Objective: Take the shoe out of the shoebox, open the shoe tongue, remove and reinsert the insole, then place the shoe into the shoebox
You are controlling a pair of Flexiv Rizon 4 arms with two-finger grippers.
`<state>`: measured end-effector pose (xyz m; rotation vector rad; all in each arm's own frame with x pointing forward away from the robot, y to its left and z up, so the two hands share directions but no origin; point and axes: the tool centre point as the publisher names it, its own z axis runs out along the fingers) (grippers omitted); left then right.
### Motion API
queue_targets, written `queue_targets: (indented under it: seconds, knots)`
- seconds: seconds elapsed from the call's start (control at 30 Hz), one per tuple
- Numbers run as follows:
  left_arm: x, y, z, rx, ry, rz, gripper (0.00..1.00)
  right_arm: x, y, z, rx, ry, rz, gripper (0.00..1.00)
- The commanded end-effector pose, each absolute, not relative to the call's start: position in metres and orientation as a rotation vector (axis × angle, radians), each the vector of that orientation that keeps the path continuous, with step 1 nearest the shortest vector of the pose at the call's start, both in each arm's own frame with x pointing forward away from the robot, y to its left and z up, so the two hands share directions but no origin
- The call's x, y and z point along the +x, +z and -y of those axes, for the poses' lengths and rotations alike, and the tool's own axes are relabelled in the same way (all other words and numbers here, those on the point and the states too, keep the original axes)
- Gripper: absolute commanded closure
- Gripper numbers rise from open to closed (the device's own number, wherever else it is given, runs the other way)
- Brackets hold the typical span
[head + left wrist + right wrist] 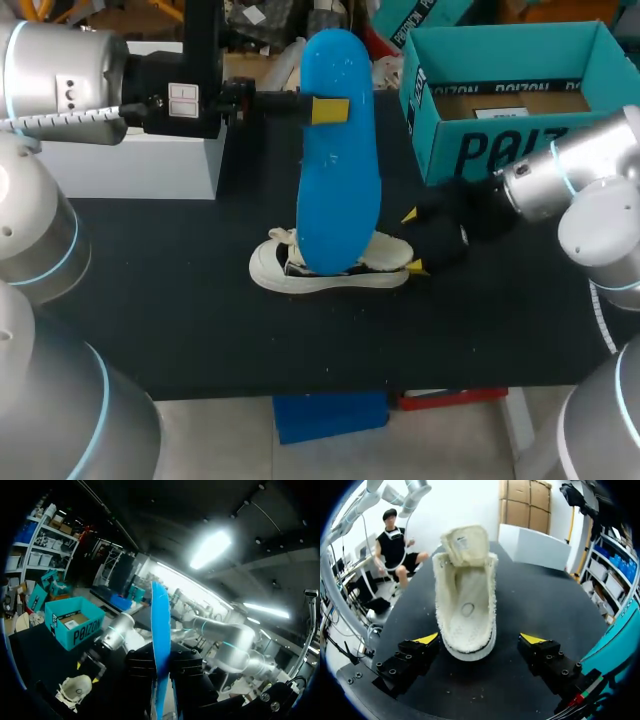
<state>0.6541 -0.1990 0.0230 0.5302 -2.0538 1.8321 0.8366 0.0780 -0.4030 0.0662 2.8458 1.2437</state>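
Shoe flat on table, long axis crosswise, toe leftward, heel between wide-spread fingers of right gripper, untouched. Blue insole upright, pinched in left gripper.

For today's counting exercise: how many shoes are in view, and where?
1. The white shoe lies on the black table, its heel between the open fingers of the right gripper. The shoebox is partly hidden inside, so another cannot be ruled out.

Blue insole out of white shoe
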Motion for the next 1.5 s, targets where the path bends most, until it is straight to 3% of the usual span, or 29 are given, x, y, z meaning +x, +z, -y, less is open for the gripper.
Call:
queue_targets:
  seconds: [0.03, 0.43, 1.13, 1.33, 1.43, 1.5]
  knots:
    - [0.654, 0.024, 0.200, 0.534, 1.828, 2.057, 1.00, 0.836, -0.381, -0.084, 0.064, 0.565, -3.016, 0.00]
    - [0.654, 0.024, 0.200, 0.534, 1.828, 2.057, 1.00, 0.840, -0.369, -0.125, 0.027, 0.001, -3.021, 0.00]
    - [0.654, 0.024, 0.200, 0.534, 1.828, 2.057, 1.00, 0.853, -0.382, -0.185, -0.082, -0.151, -3.083, 0.00]
    - [0.654, 0.024, 0.200, 0.534, 1.828, 2.057, 1.00, 0.853, -0.389, -0.191, -0.053, -0.115, -3.114, 0.09]
    - [0.654, 0.024, 0.200, 0.534, 1.828, 2.057, 1.00, 0.853, -0.393, -0.193, -0.036, -0.097, -3.127, 0.31]
    - [0.654, 0.024, 0.200, 0.534, 1.828, 2.057, 1.00, 0.852, -0.396, -0.195, -0.023, -0.085, -3.137, 0.35]
